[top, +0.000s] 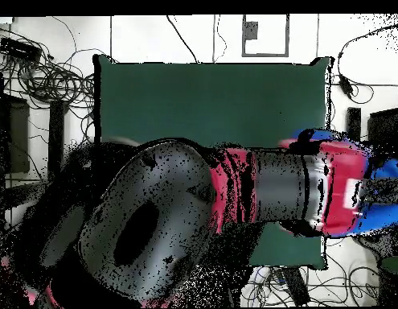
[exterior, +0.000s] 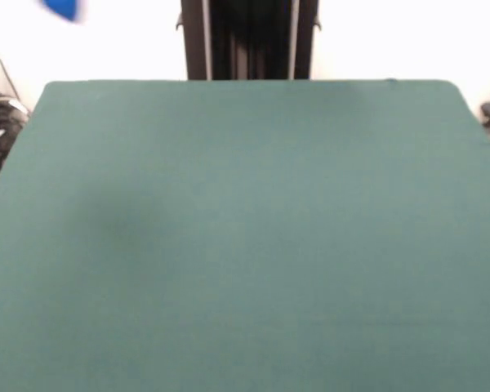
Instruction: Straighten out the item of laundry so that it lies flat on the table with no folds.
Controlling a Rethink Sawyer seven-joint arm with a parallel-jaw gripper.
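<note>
The table (exterior: 245, 245) under its dark green cloth fills the front view, and nothing lies on it there. A blurred scrap of bright blue, the item of laundry (exterior: 61, 8), hangs in the air at the top left edge, off the table's corner. From overhead the blue laundry (top: 388, 169) shows in patches around the red and grey end of my arm, at the right edge of the table (top: 210, 96). My gripper (top: 359, 197) sits at that arm end, seen from above, and its state does not show. The front view does not hold it.
My arm's large dark and red body (top: 153, 225) covers the table's lower left half in the overhead view. Tangled cables (top: 49, 76) and dark boxes lie on the floor round the table. More cables (exterior: 0, 122) show at the front view's left edge.
</note>
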